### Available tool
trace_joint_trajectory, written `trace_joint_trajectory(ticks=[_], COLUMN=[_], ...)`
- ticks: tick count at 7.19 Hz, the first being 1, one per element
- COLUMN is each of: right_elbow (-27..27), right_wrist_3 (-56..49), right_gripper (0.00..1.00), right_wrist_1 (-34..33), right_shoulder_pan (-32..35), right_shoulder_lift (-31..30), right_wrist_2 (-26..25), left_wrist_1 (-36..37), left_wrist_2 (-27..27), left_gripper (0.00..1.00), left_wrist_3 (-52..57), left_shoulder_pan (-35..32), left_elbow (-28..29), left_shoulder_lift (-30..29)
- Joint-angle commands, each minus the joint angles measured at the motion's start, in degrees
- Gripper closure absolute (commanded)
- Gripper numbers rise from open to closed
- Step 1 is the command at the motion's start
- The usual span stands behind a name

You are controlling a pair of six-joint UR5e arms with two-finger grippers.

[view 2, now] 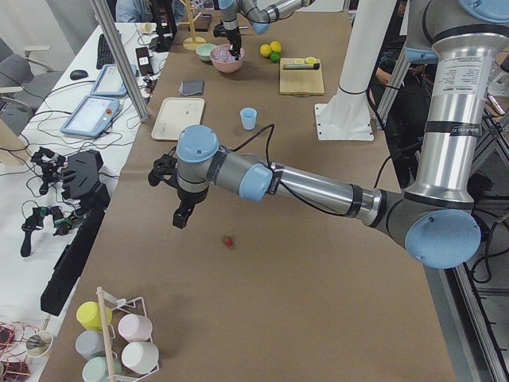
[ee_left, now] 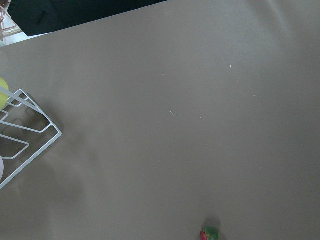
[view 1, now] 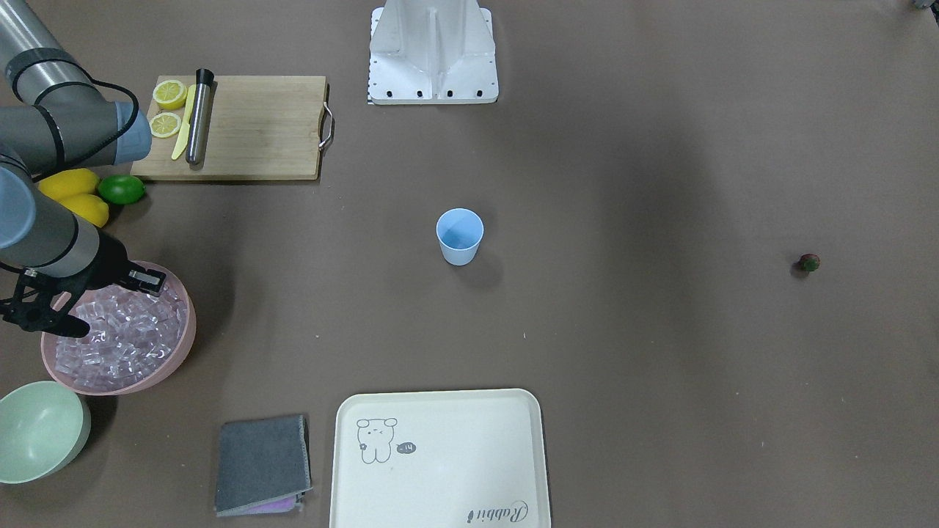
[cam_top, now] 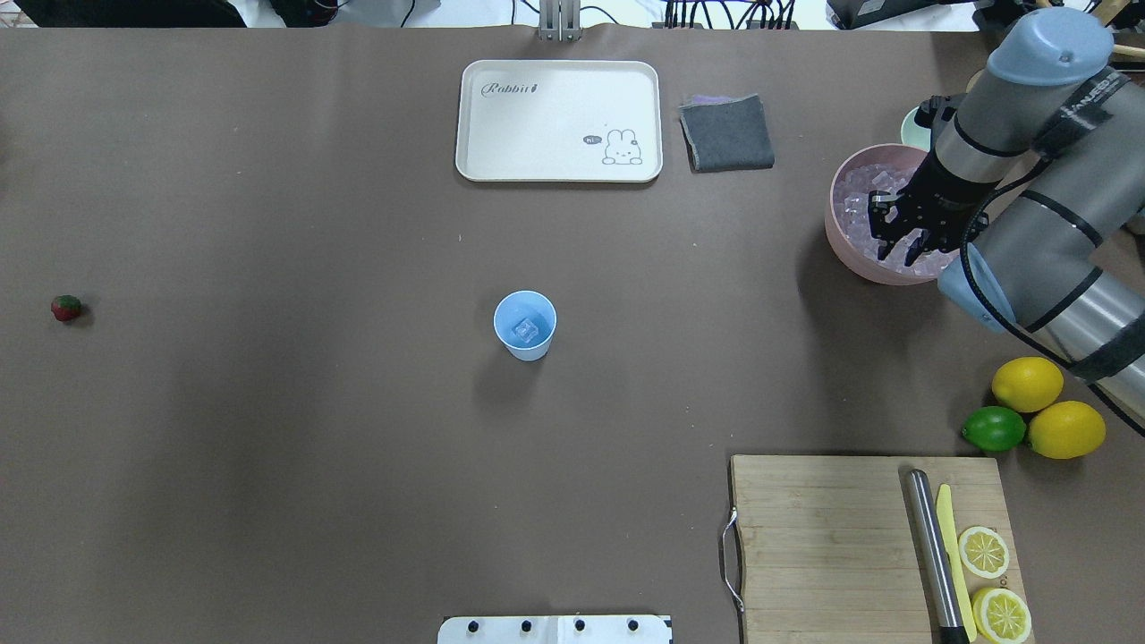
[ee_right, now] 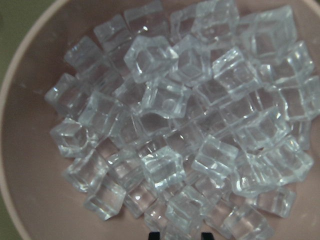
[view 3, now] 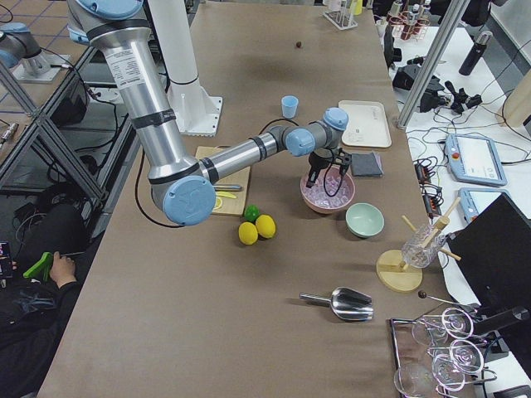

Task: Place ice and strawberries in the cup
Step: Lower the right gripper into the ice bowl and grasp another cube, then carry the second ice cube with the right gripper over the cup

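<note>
Well, from across the table first: my right gripper [view 1: 110, 304] hangs over the pink bowl [view 1: 185, 345] at the lower left of the frame, just above the ice [view 1: 125, 341]. The cup [view 1: 460, 236] stands at centre, and the strawberry [view 1: 809, 262] lies alone at the far right.

Overhead, the bowl sits at the upper right and the berry at the left edge. Only this view looks into the cup, where one clear cube [cam_top: 526, 331] lies at the bottom. My right jaws are partly closed over the heap, most likely on an ice cube.

The left-end camera is the only one that catches my left gripper [view 2: 184, 208]. It hangs above the table, near the berry but not touching it; it is wide open.

The right-end camera shows my right gripper low over the bowl, with the cup well apart, higher in the frame.

My left wrist view shows brown table, the berry at the bottom edge and a wire rack [ee_left: 25, 130] at the left.

My right wrist view is all ice in the bowl, with two dark fingertips [ee_right: 155, 236] at the bottom edge and a gap between them.
</note>
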Motion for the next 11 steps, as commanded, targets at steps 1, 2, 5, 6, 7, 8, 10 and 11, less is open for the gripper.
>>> trace_joint_trajectory(ticks=[1,2,5,6,7,8,10,11], right_elbow=[10.38,13.04,13.09,12.03,7.66,1.27,-5.01,-8.52], right_wrist_3=[-5.72,-5.75,16.27,23.01,24.29,25.61,25.71,25.71], right_gripper=[1.00,1.00,1.00,1.00,1.00,1.00,1.00,1.00], right_wrist_1=[-13.69,-14.37,1.69,6.14,6.28,6.80,9.24,13.36], right_shoulder_pan=[2.54,3.59,-5.05,-10.23,-16.20,-20.17,-23.64,-23.64], right_shoulder_lift=[1.51,5.88,15.03,18.37,23.27,27.67,30.70,30.79], right_wrist_2=[0.97,2.36,7.92,4.34,-3.35,-8.30,-13.17,-13.53], left_wrist_1=[0.03,-0.06,-0.14,-0.23,-0.32,-0.32,-0.32,-0.32], left_wrist_2=[-0.07,0.02,0.02,0.02,-0.07,-0.07,0.02,0.02], left_gripper=[0.02,0.02,0.02,0.02,0.02,0.02,0.02,0.02], left_wrist_3=[0.06,0.06,0.06,0.32,0.41,0.41,0.41,0.41], left_shoulder_pan=[0.00,0.00,0.09,0.09,0.17,0.26,0.26,0.44], left_elbow=[0.18,0.45,0.98,2.02,2.64,2.56,2.73,2.82], left_shoulder_lift=[-0.24,-0.24,-0.06,-0.15,-0.15,-0.15,-0.15,-0.24])
